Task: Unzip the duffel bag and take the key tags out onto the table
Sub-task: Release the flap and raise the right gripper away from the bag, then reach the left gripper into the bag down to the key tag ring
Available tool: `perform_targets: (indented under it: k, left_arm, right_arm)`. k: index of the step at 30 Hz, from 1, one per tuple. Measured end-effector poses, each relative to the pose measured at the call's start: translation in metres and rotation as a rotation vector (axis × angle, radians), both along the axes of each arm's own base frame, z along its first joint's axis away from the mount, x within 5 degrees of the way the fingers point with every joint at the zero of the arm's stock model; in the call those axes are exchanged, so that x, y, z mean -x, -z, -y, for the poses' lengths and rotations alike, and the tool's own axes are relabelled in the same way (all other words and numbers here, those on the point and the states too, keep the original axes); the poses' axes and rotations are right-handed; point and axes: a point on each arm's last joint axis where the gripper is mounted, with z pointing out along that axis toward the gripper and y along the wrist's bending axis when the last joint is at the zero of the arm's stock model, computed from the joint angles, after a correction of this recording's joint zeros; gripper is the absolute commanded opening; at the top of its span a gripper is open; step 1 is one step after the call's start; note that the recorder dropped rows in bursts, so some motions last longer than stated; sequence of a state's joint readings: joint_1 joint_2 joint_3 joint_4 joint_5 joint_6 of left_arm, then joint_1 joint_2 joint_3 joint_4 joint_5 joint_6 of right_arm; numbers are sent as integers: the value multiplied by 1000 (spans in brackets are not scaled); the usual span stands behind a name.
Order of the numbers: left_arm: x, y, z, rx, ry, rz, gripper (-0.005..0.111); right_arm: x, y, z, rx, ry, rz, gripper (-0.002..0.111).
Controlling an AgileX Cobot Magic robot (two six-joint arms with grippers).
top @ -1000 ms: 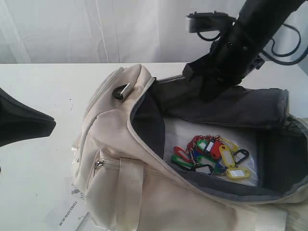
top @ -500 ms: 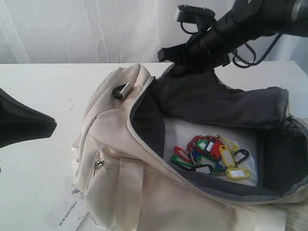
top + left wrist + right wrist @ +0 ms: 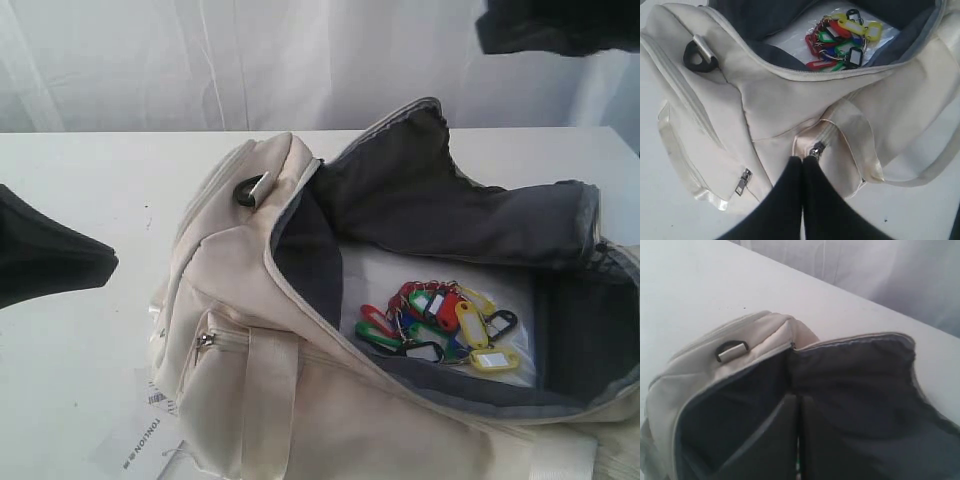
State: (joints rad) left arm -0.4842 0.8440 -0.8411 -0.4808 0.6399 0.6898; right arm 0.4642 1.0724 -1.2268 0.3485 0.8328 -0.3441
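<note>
1. The bag [image 3: 250, 330] lies unzipped on the surface [image 3: 90, 180], mouth gaping upward. The tags [image 3: 440, 325] sit bunched on its floor, toward the right arm's side.
2. Both pairs of jaws are closed and hold nothing.
3. The right arm [image 3: 560, 25] hangs high over the mouth, so the tags lie below its jaws.
4. The left jaws hover outside the front wall, by the side pocket [image 3: 700, 150]; the tags lie beyond that rim.
5. The bunch spreads along the bag's length, and the right arm looks better placed.
</note>
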Motion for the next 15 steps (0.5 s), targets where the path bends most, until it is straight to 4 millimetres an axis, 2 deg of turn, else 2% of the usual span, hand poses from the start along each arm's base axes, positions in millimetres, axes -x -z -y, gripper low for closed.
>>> perform_targets:
  k: [3, 6, 11, 15]
  left_arm:
    - [-1, 3, 0, -13, 9, 27, 0]
    - [-6, 14, -1, -13, -22, 59, 0]
    - [-19, 35, 4, -35, -62, -24, 0]
    - [-27, 34, 13, -64, -30, -152, 0]
  right_arm:
    - [30, 4, 20, 32, 24, 78, 0]
    - [48, 17, 33, 43, 54, 137, 0]
    - [50, 47, 42, 60, 120, 191, 0]
    - [43, 70, 43, 27, 189, 195, 0]
